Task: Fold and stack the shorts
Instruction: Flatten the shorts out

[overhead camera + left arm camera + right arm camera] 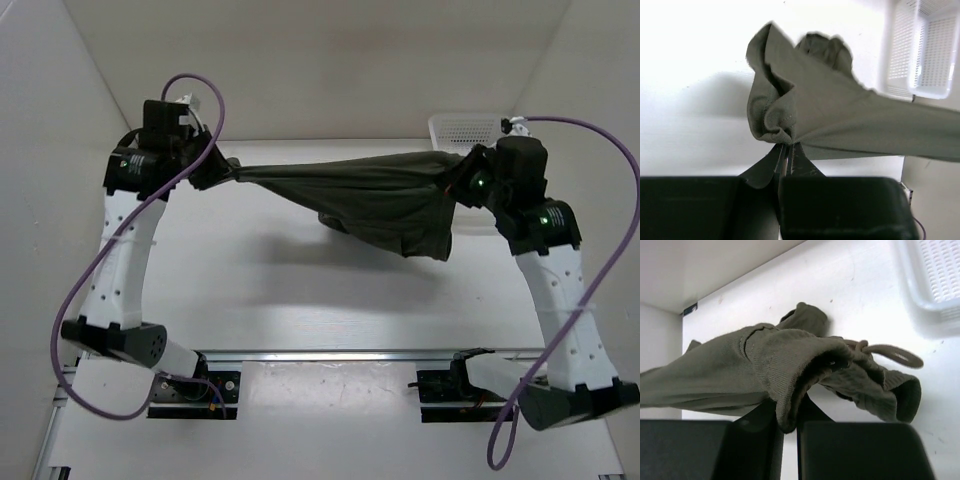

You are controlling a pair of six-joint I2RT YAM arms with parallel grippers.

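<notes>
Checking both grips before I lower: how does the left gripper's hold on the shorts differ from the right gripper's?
The left gripper pinches a thin stitched edge of the shorts; the right gripper clamps the thick ribbed waistband, beside the drawstring. At the left gripper the cloth narrows to a tight point; at the right gripper it fans wide and sags. Both are shut on the shorts, holding them stretched above the table.

Olive shorts in a white workspace.
You're looking at plain dark olive-green shorts [380, 195] with no print, a ribbed knit at the waistband and an olive drawstring [890, 352]. The table [300, 300] is white, and so is the basket [462, 128], its walls a fine mesh grid. Your arms [120, 270] are white with black joints and purple cables [190, 78]; small green lights [482, 183] glow on the right one.
</notes>
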